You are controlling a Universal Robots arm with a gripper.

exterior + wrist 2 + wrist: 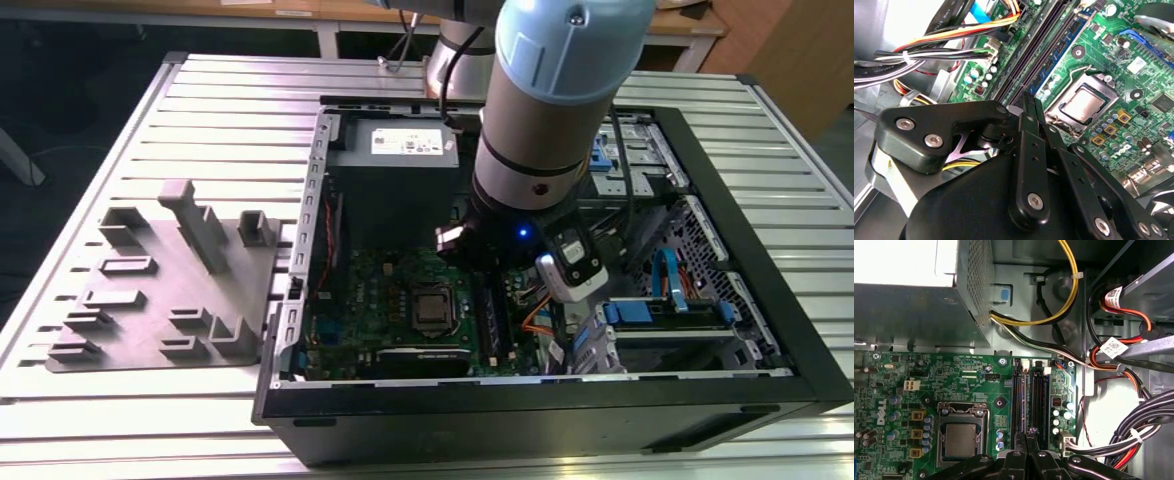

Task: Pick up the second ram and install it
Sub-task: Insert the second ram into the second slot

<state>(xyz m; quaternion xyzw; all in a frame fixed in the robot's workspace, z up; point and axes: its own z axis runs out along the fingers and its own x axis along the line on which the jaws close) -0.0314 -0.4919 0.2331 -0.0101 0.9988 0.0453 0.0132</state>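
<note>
— What am I looking at out here?
— You're looking at the arm (547,110) reaching straight down into the open computer case (798,340), which is lying on the slatted table (160,110). Its gripper (491,262) is hanging low over the green motherboard (360,300), by the far end of the black slots (497,320).
— And beside the case?
— You're seeing a grey fixture (134,320) with upright blocks sitting just beside it, at the exterior view's left. A blue light (523,233) is glowing on the wrist.

The arm (547,100) covers part of the memory slots (495,318). The gripper (1028,434) runs off the first wrist view's edge.
</note>
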